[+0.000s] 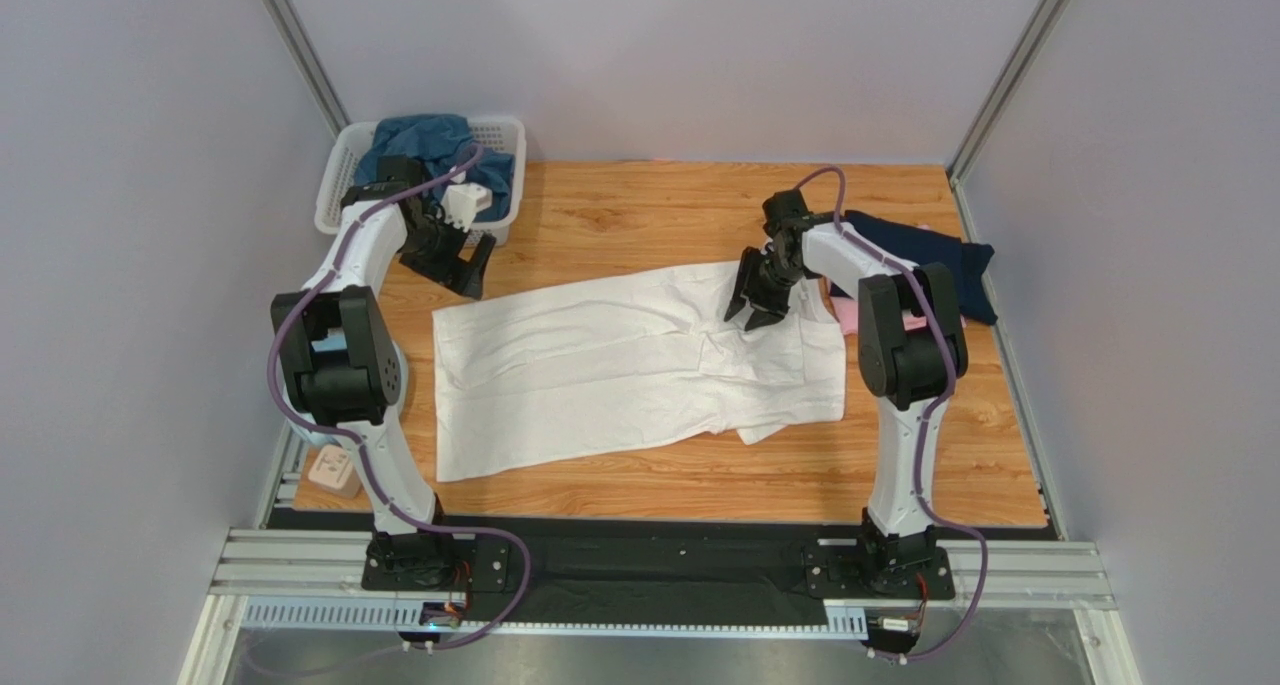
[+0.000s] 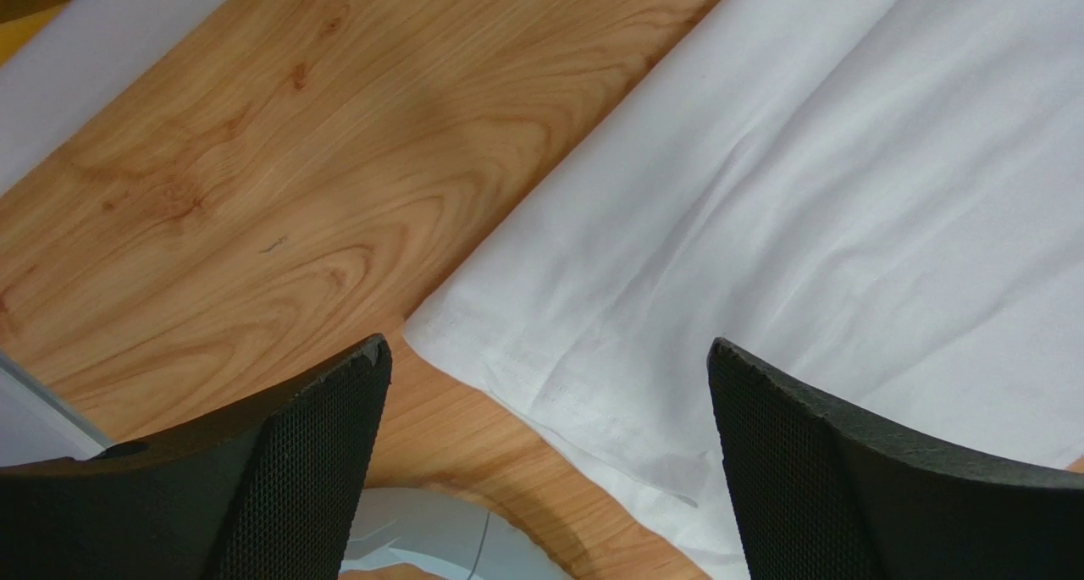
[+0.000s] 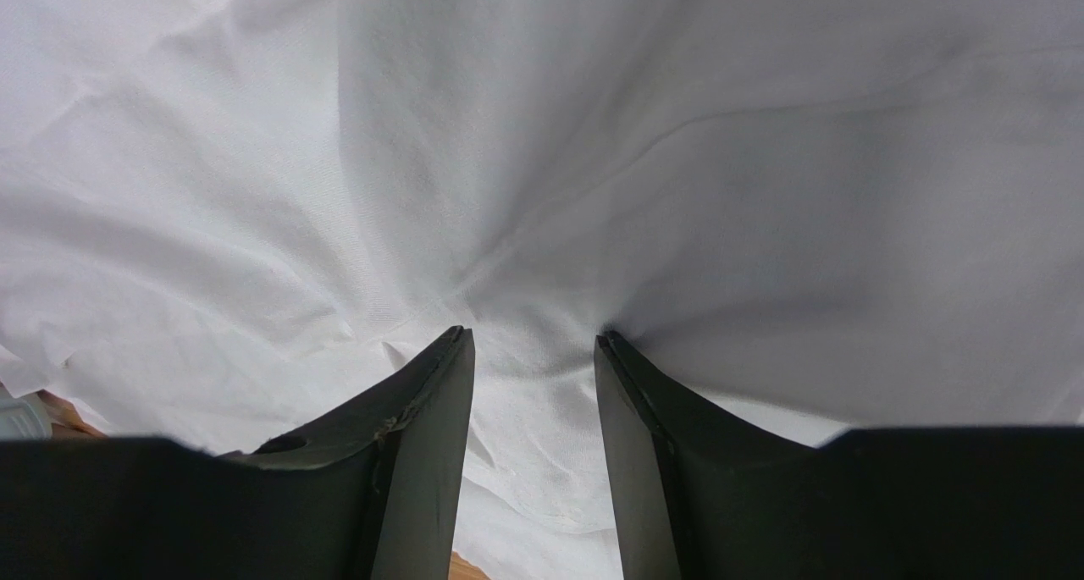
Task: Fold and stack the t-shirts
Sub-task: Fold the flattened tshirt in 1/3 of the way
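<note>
Where the table (image 1: pixel 631 220) meets its far left corner: basket (image 1: pixel 343 175) holding a teal-blue shirt (image 1: pixel 425 135). Left gripper (image 1: pixel 463 270), jaws spread wide, empty, over a corner of the white shirt (image 1: pixel 601 370), which lies spread mid-table. Right gripper (image 1: pixel 756 313) part open on its wrinkled right part. Pink shirt (image 1: pixel 845 315) and navy shirt (image 1: pixel 924 250), far right.

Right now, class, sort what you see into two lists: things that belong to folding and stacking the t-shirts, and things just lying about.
Belongs to the job: white t-shirt; navy t-shirt; pink t-shirt, mostly hidden; teal-blue t-shirt.

Just lying about: white slatted basket; small pale object beside the left arm.
</note>
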Available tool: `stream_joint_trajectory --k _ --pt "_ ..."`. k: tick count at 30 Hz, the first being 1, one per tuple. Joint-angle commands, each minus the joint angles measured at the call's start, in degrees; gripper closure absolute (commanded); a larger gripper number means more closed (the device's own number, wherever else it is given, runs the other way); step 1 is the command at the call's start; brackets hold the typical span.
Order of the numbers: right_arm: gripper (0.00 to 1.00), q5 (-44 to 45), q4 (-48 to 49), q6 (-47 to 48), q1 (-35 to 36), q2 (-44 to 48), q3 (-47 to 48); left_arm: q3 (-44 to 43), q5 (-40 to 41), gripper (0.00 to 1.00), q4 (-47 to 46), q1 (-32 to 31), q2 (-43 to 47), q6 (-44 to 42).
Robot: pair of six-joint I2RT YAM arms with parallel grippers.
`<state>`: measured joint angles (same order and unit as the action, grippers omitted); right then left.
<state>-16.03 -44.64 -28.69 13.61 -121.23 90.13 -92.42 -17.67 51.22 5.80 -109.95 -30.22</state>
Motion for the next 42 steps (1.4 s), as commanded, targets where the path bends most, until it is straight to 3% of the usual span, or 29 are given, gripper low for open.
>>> stream_joint_trajectory --k 1,7,12,28,36,42 --pt "0.53 2.2 -0.1 1.4 -0.5 2.9 -2.1 3.5 -5.5 0.00 3.2 -0.9 6.0 0.7" --pt "0.52 3.0 -0.7 1.7 -0.7 2.9 -1.3 16.9 -3.6 0.00 4.6 -5.6 17.6 -3.8" --pt "0.53 2.9 0.2 1.5 -0.9 2.4 -2.9 21.0 1.3 0.00 4.2 -5.6 14.2 -5.5" --pt "0.53 1.5 2.9 0.6 -2.2 5.0 -6.1 12.7 7.9 0.00 1.3 -5.5 -4.2 -2.2" --pt "0.53 -0.5 6.8 -1.5 -2.3 5.7 -10.0 0.2 10.6 0.00 3.8 -2.4 -12.7 -2.1" --pt "0.52 -2.2 5.1 -0.1 -2.4 1.8 -3.9 -4.1 11.0 0.00 5.2 -2.3 -14.2 -1.7"
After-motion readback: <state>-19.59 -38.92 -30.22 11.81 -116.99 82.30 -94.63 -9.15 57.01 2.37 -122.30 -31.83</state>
